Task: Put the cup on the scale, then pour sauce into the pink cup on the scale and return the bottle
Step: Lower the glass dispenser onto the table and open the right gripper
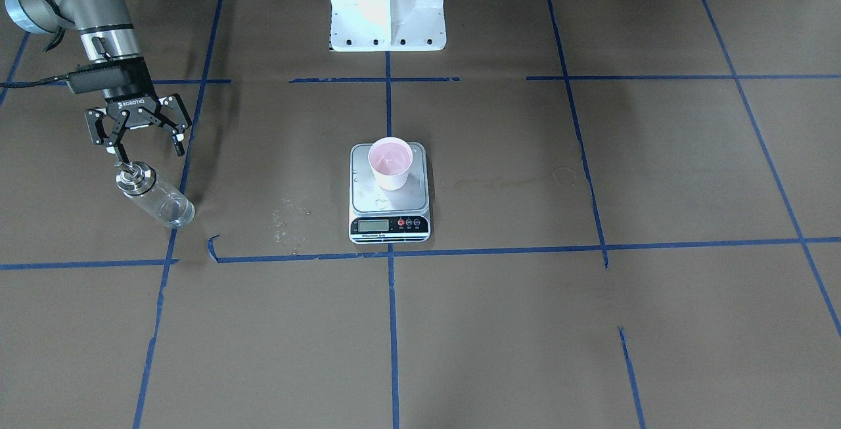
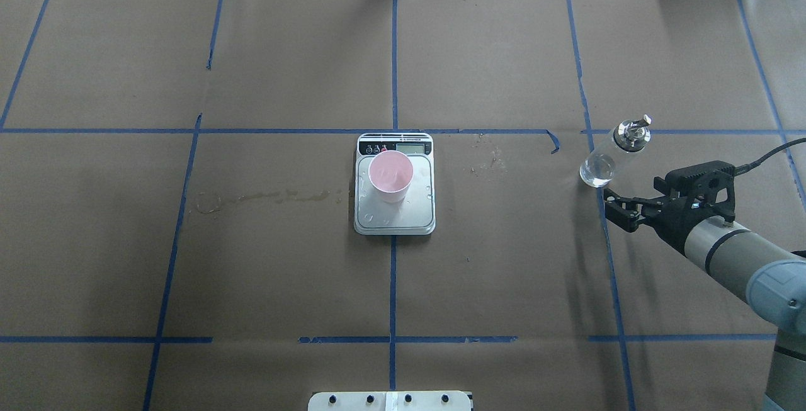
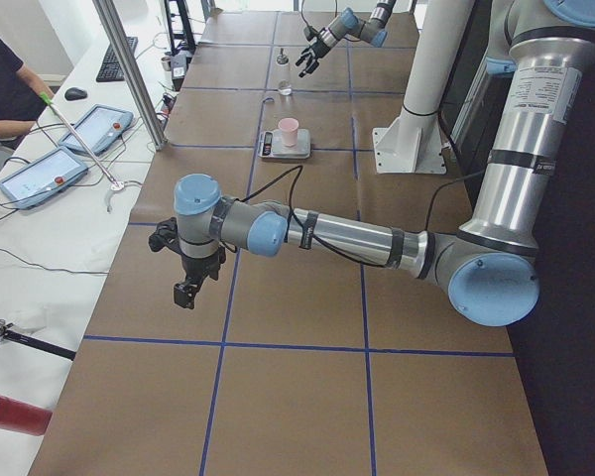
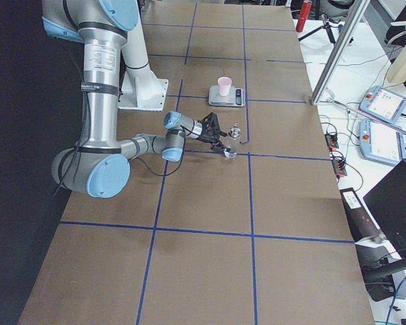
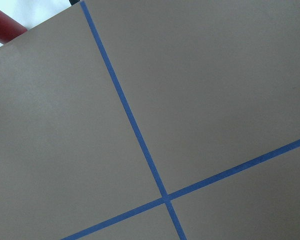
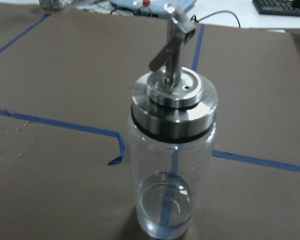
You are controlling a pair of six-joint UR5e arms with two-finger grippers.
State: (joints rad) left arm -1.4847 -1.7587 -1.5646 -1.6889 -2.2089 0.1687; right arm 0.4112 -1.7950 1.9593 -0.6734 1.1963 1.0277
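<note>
While the cup (image 1: pixel 390 163) is sitting upright on the scale (image 1: pixel 365 186) mid-table, ready for weighing, the bottle (image 1: pixel 154 194) is standing free on the table (image 1: pixel 591 324) well off to the robot's right, a shallow layer of clear sauce (image 6: pixel 165 200) showing at its bottom. Right gripper (image 1: pixel 150 151) is hovering just beside the bottle, jaws spread and touching nothing, probably lining up a grasp or releasing. Left gripper (image 3: pixel 185 290) is hanging far from the work, likely parked clear; spread or closed, cannot tell.
</note>
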